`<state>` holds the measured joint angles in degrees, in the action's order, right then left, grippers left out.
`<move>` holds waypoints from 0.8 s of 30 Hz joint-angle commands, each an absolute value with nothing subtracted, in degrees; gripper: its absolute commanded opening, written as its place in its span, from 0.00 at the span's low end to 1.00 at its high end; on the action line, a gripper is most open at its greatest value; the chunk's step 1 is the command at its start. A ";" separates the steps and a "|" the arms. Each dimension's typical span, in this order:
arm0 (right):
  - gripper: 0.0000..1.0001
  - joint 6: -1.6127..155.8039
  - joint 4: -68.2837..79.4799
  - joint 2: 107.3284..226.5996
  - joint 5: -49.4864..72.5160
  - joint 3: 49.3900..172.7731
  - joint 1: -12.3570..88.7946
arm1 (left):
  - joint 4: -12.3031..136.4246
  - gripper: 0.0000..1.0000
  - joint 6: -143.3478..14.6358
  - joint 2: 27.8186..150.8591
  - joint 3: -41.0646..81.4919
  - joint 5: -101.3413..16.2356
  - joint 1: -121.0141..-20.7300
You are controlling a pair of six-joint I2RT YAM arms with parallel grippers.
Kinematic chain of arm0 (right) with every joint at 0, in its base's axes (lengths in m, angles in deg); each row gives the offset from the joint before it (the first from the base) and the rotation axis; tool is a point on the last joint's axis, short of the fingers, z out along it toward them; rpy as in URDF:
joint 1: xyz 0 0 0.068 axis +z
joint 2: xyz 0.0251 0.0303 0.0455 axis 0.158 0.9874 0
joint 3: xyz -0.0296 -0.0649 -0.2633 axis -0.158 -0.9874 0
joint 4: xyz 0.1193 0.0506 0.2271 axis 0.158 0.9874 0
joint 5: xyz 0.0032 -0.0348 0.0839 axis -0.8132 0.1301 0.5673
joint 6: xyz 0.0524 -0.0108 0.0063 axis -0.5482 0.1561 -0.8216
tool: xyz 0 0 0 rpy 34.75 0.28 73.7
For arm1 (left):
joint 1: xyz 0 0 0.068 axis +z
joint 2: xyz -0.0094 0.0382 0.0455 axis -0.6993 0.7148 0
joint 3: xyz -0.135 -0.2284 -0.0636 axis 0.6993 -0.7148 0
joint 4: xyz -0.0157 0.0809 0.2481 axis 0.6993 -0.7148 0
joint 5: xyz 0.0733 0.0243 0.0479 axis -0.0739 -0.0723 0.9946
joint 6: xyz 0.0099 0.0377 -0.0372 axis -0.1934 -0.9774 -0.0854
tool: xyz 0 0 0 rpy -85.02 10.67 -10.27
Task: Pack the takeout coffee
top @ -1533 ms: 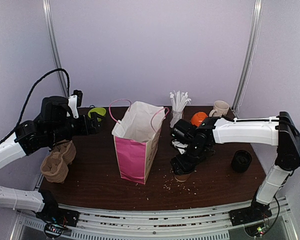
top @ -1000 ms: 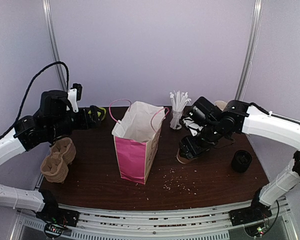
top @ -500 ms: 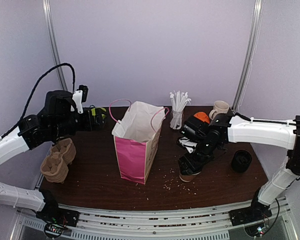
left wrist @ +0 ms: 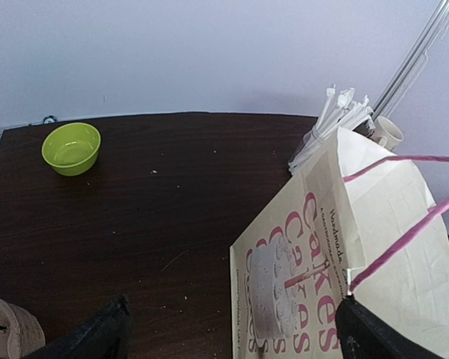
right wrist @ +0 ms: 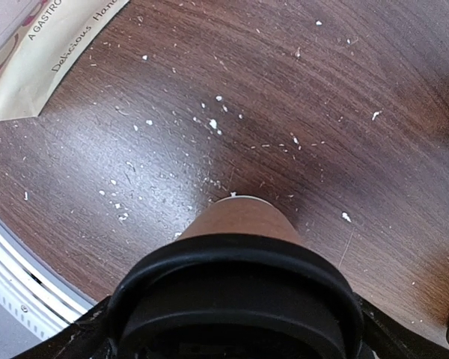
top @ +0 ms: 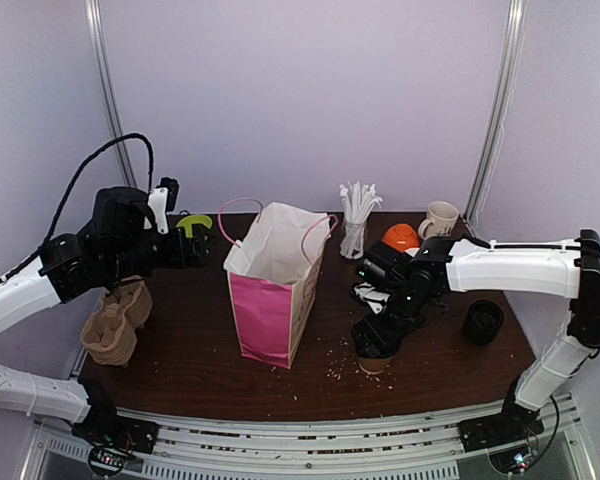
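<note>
Dark table point(top: 180, 350), lidded coffee point(right wrist: 236, 284), open bag point(top: 272, 290)

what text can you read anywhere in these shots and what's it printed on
"Cakes": pink letters, repeated down the side of the paper bag.
"A GASTRO" and "Delicious Hand": both cut off, on the same bag in the right wrist view.
Small print beside "Cakes": too blurred to read.
takeout coffee cup: no text visible.
</note>
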<state>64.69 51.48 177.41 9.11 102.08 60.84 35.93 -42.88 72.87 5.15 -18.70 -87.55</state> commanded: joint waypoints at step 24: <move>0.92 54.85 37.51 149.31 7.52 83.96 60.41 | 35.12 0.98 -36.84 65.74 -0.65 -18.02 -87.27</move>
<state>56.64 41.23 152.19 9.17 85.71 60.55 32.91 -38.09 65.07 0.25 -16.95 -87.55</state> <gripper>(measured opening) 0.937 0.983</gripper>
